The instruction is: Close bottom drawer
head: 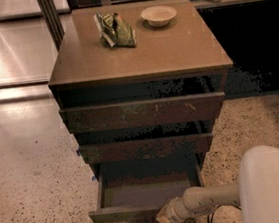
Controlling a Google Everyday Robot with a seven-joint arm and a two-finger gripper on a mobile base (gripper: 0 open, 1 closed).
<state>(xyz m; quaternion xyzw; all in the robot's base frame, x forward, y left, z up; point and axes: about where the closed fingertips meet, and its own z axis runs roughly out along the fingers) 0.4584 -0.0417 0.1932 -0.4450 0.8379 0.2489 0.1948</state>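
The brown cabinet stands in the middle of the camera view with three drawers. The bottom drawer is pulled out far toward me, its greyish-brown floor showing and its dark front edge low in the frame. The middle drawer front and the wide scratched top drawer front stick out a little. My gripper is at the end of the pale arm, low at the right part of the bottom drawer's front edge, against or just before it.
A green snack bag and a pale bowl lie on the cabinet top. Speckled floor spreads to the left and front. A dark area lies to the right behind the cabinet. My white arm housing fills the bottom right.
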